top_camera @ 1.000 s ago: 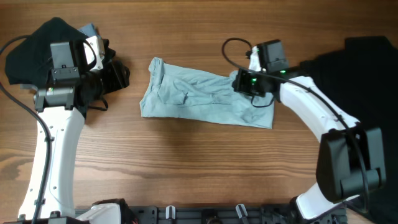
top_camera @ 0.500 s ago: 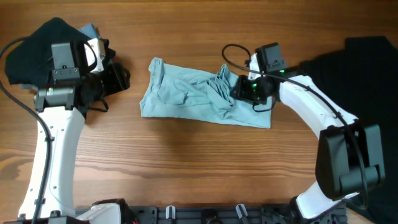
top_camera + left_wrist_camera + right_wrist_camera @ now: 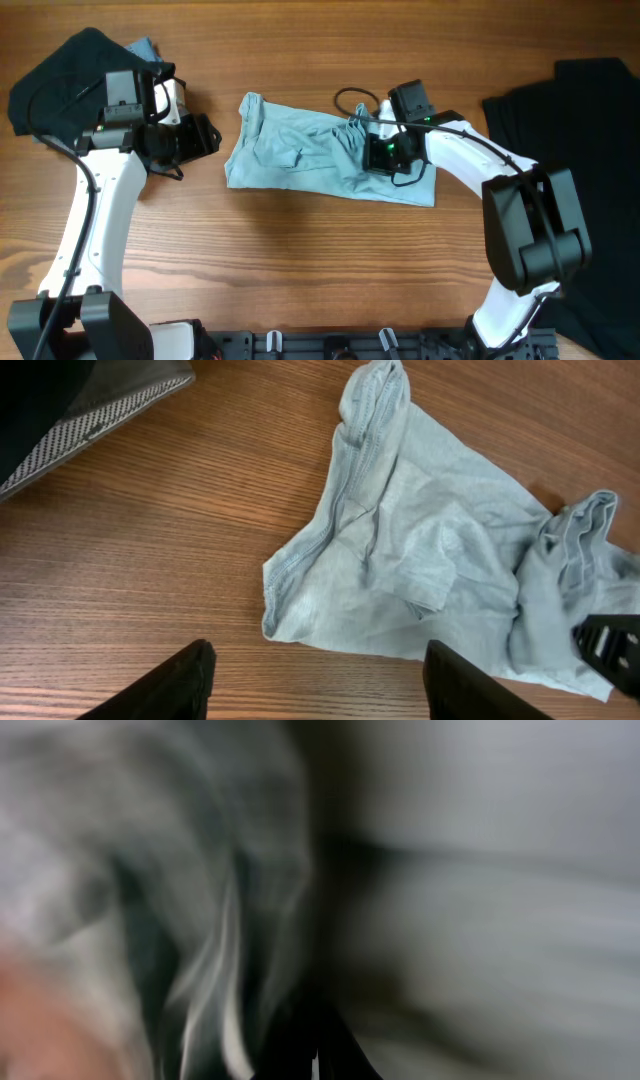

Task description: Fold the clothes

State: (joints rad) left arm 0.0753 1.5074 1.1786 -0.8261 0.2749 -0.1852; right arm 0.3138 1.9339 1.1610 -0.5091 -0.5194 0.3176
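- Wooden table [image 3: 300, 260]; pale blue T-shirt [image 3: 290, 165] lies rumpled at centre.
- Right gripper [image 3: 368, 148] looks clamped on its bunched edge; the fold may drag skewed.
- Left gripper [image 3: 318, 665] spread, empty; the unpinned shirt could slide.

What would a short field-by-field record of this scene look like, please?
Surface: wooden table
Main garment: pale blue T-shirt, lying crumpled at centre, no neat fold visible
Left claw: open, empty, above bare wood beside the shirt's left edge
Right claw: on the shirt's right part, apparently gripping a raised bunch of cloth; its wrist view is blurred
Other clothes: black garment at far right; black bundle at far left
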